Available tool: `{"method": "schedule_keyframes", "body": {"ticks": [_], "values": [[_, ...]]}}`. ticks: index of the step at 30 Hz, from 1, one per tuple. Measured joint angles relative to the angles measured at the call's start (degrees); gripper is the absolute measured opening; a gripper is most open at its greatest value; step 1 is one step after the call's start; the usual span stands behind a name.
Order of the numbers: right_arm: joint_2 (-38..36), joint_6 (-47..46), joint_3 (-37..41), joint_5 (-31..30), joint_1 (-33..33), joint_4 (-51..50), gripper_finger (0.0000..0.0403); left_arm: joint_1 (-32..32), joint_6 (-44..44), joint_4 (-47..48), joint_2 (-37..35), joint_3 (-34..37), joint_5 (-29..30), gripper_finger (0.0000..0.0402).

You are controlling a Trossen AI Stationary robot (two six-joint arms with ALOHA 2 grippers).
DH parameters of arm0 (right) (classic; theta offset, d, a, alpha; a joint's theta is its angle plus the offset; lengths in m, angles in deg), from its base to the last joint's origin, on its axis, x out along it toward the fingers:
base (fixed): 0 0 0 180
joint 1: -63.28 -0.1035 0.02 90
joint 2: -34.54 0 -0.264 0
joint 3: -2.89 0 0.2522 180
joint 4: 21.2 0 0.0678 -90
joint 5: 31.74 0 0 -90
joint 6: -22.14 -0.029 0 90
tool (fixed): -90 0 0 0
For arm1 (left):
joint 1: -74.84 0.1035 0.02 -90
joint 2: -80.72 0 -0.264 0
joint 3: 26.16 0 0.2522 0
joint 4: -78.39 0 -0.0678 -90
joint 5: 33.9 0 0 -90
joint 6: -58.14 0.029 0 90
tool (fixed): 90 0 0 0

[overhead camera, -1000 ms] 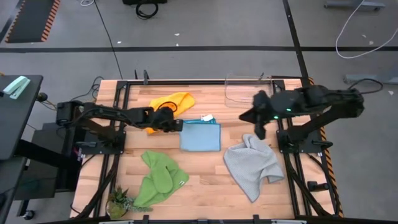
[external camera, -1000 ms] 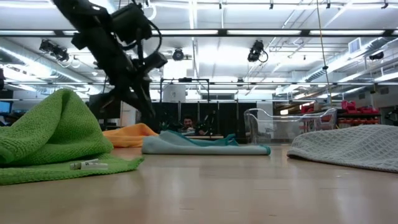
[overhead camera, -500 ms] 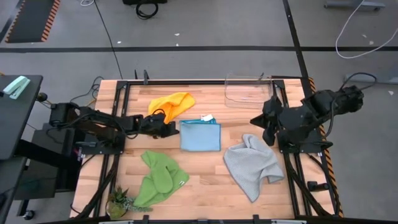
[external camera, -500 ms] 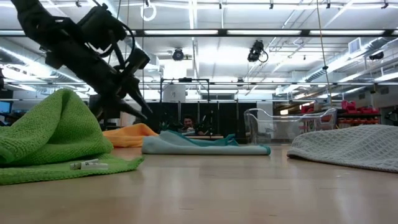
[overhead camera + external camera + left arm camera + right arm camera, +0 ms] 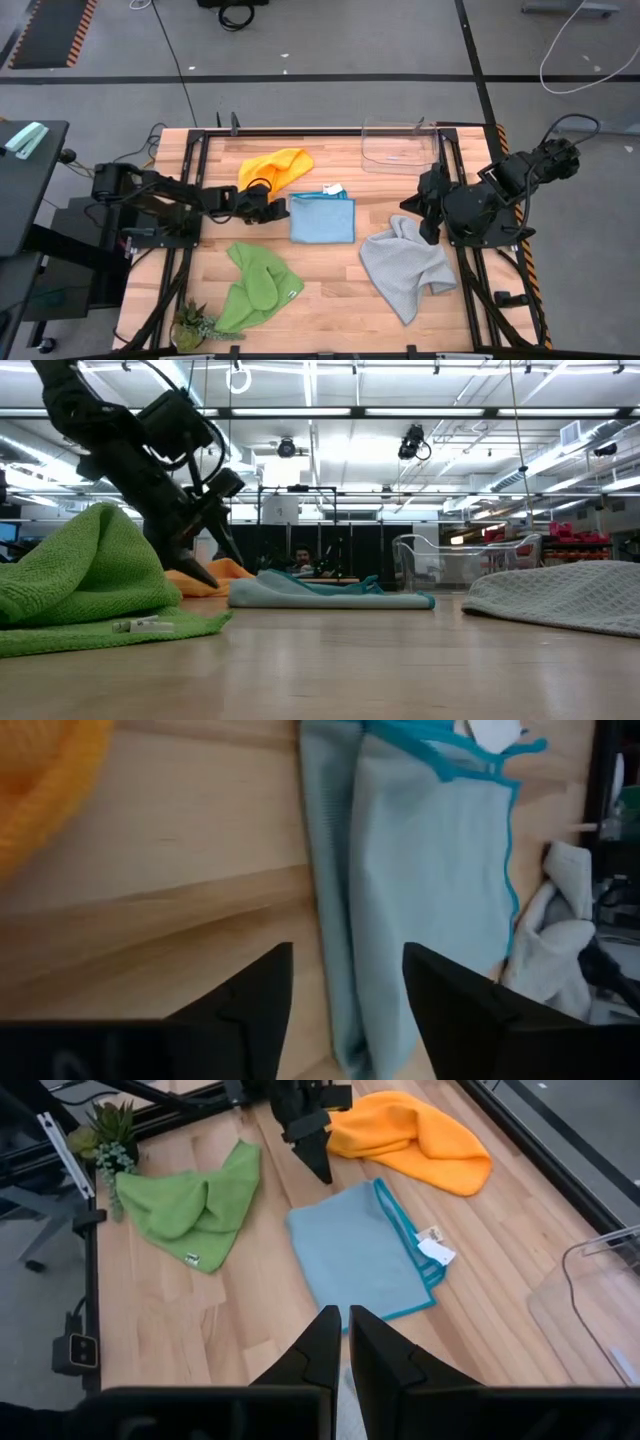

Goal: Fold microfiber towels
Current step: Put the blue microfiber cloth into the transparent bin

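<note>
A light blue towel lies folded flat at mid table. My left gripper is low at its left edge, open; the folded edge runs ahead of the gap between the fingers, which touch nothing that I can see. A yellow-orange towel lies bunched behind it, a green one crumpled at the near left, and a grey one rumpled at the near right. My right gripper hangs shut and empty, high over the grey towel's far end.
A clear plastic bin stands at the far right of the table. A small potted plant sits at the near left corner. Bare wood shows between the green and grey towels, in front of the blue one.
My left gripper has sunk toward the table at the blue towel's left edge and has opened partway. My right arm has swung back toward the table's right edge with its gripper still shut. The towels lie as they did.
</note>
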Motion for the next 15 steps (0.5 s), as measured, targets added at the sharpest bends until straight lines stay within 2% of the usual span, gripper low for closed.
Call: {"method": "schedule_keyframes", "body": {"ticks": [7,15], "values": [[0.07,-1.66,0.0,-0.8,-0.03,0.0,0.0032,0.0,3.42,-0.2,5.65,-4.44,-0.94,0.0207],[0.07,-5.03,0.02,-0.86,-2.41,-0.41,0.0032,0.0,4.51,0.9,8.54,-5.08,-2.84,0.0209]]}}
